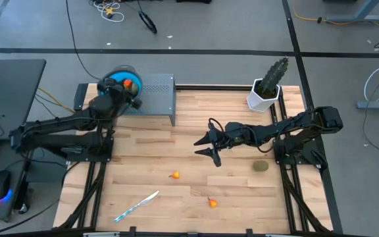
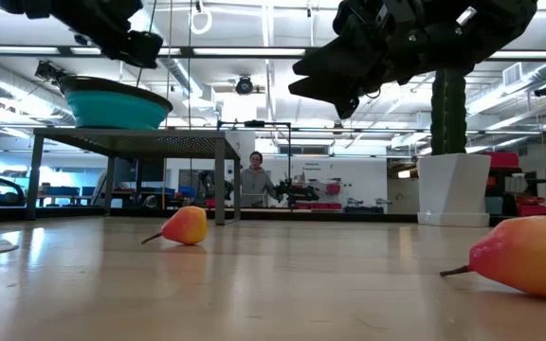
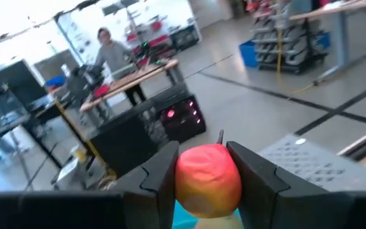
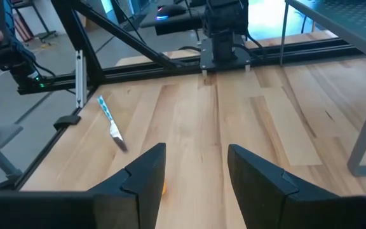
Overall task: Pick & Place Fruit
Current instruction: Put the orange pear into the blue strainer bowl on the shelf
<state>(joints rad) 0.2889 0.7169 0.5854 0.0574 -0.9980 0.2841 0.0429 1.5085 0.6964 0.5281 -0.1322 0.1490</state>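
The left gripper (image 1: 129, 84) is up over the round blue bowl (image 1: 120, 74), which sits on a grey metal stand (image 1: 156, 93) at the far left corner of the light wooden tabletop (image 1: 176, 158). Its jaws are closed part way on a small orange-red toy fruit (image 3: 207, 178), one finger pressing on each side.

The right gripper (image 1: 209, 143) hangs above the middle of the tabletop. Its jaws are open and hold nothing. The wood right under it is bare.

Two tiny orange-red fruit pieces lie on the near half of the tabletop, one (image 1: 174, 175) near the middle and one (image 1: 212, 203) closer to the front edge. They are well apart from each other, with bare wood all around. An olive-brown oval fruit (image 1: 260, 166) lies close to the right edge, beside the right arm's base.

A slim white-and-blue toy knife (image 1: 135, 207) lies near the front left corner. A green cactus in a white pot (image 1: 268, 87) stands at the far right corner.
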